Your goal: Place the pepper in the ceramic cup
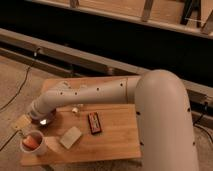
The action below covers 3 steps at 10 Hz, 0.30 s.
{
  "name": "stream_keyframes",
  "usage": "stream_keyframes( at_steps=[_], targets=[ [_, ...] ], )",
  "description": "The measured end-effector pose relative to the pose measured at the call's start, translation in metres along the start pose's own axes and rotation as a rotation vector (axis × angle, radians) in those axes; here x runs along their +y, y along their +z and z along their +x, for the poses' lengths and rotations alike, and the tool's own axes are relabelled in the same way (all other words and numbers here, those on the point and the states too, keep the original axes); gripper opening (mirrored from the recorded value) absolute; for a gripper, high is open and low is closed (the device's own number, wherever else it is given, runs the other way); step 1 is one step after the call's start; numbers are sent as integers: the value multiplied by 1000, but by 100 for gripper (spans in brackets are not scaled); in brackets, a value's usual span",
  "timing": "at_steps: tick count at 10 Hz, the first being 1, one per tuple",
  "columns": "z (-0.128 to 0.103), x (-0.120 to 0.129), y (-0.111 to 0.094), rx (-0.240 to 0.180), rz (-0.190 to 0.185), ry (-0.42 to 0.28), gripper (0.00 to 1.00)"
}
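Note:
The white ceramic cup [33, 145] stands at the front left corner of the wooden table [117, 142]. The orange-red pepper [32, 141] lies inside the cup, showing at its mouth. My white arm [95, 95] reaches from the right across the table to the left. The gripper [23, 122] is at the arm's left end, just above and behind the cup, at the table's left edge. It is apart from the pepper.
A dark round bowl [43, 120] sits partly hidden under my wrist. A black-and-red bar [93, 123] lies mid-table, a tan block [71, 137] lies right of the cup, and a small pale piece [75, 110] lies near the arm. A dark rail wall runs behind the table.

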Motion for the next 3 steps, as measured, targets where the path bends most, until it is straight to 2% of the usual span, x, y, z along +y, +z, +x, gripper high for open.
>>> stream_keyframes(
  at_steps=[2,3],
  targets=[
    [-5,-12,-12,-31,65,42,80],
    [-7,-15,-16,-42,82,54,80]
  ],
)
